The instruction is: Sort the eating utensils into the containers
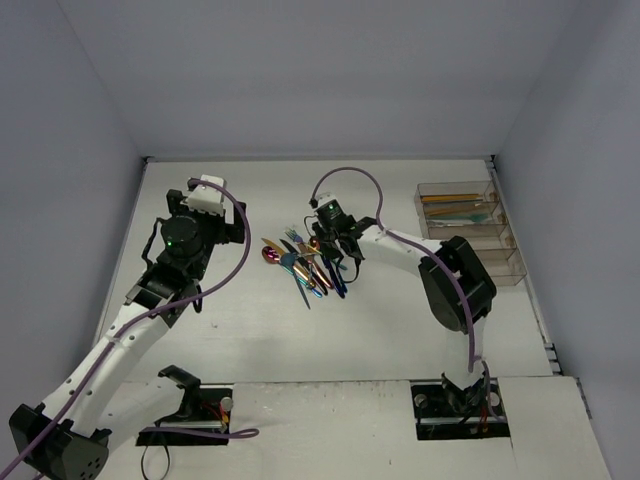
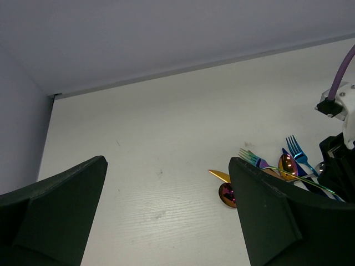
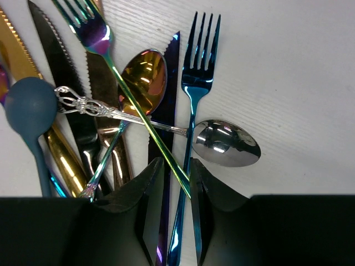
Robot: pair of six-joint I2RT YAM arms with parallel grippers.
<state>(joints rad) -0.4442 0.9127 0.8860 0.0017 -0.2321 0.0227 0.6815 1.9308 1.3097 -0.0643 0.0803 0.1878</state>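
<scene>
- Right wrist view: the eating utensils (image 3: 143, 77) lie tangled mid-table (image 3: 288, 66). A blue fork (image 3: 195, 94), dark knife (image 3: 168, 111) and rainbow fork (image 3: 99, 39) run between the right gripper (image 3: 176, 185) jaws, which stand narrowly apart. Whether they bite, I cannot tell.
- Closing here could catch several handles at once and drag the silver spoon (image 3: 224, 143) lying across them.
- A mixed grab would go wrong in the containers (image 1: 500, 262), well apart on the right.
- Left gripper (image 2: 167, 166), jaws wide and empty, is held high to the left, well clear of the pile.
</scene>
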